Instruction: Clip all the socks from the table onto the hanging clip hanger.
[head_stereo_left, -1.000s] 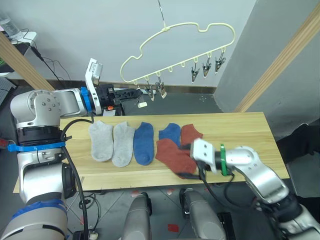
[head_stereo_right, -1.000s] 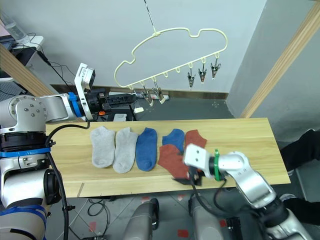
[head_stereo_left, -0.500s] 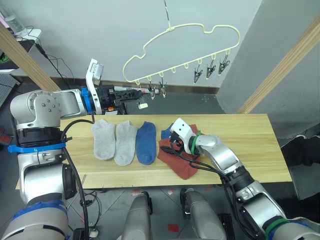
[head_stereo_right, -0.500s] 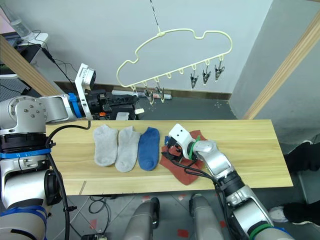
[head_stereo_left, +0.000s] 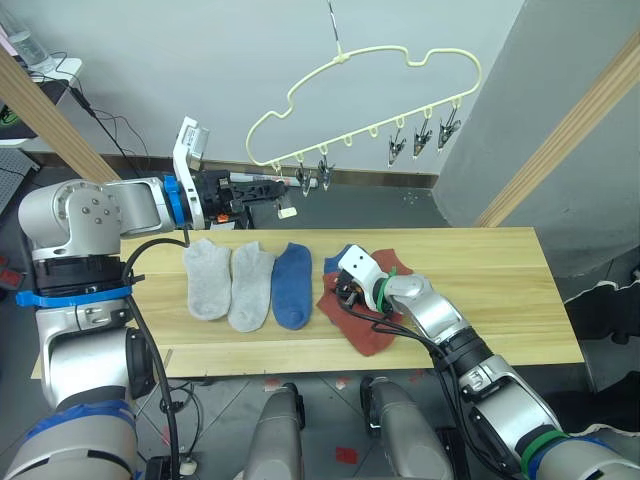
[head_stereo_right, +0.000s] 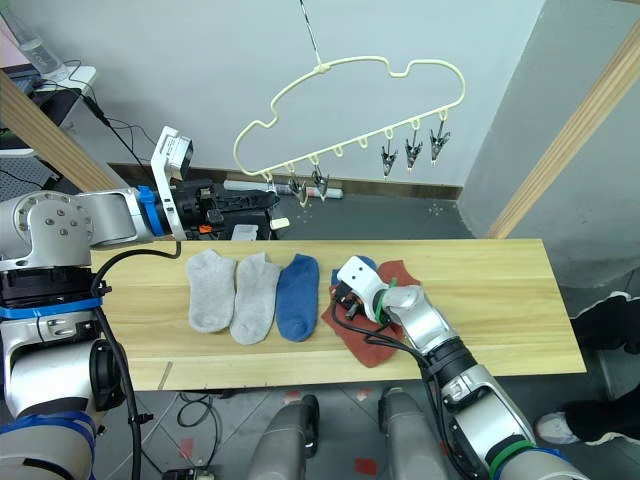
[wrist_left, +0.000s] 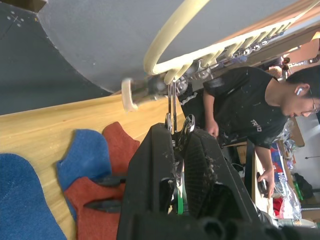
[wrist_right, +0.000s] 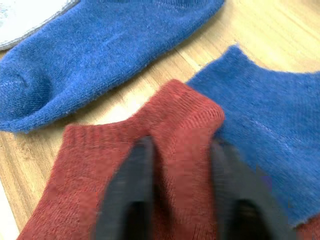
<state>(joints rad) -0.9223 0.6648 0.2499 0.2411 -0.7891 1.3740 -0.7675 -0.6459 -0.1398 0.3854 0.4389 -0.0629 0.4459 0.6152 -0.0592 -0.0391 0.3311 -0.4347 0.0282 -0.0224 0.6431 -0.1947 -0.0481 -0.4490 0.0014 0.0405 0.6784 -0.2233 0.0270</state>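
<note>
**Six socks on the plank table, hanger clips bare**

A long wooden table (head_stereo_left: 480, 270) runs left to right across the head view, its plank grain following the same long axis. Above its far edge hangs the clip hanger (head_stereo_left: 372, 95), a pale-yellow wire outline shaped like a cloud; its straight bar slopes upward toward the robot's right, with six metal clips under it, three bunched at the low end and three at the high end. No sock hangs from any of them.

Six socks lie on the table in a loose row. Two grey socks (head_stereo_left: 228, 283) sit side by side at the robot's left, long axes running from the far edge toward the near one. One blue sock (head_stereo_left: 292, 285) lies just beside them, pointing the same way. A second blue sock (wrist_right: 260, 135) is partly covered by a red sock (head_stereo_left: 363, 325) that slants toward the near edge, and another red sock (head_stereo_left: 390, 262) lies past it, near the far side.

The right gripper (wrist_right: 182, 165) is down on the nearer red sock's cuff, its two black fingers (wrist_right: 131, 187) parted with a ridge of red knit between them; whether they pinch it is hard to tell.

The left gripper (wrist_left: 176, 130) is raised at the hanger's low end, its fingers closed to a narrow gap around one metal clip (wrist_left: 171, 107).

A person (wrist_left: 240, 107) in a black shirt stands beyond the table.
</note>
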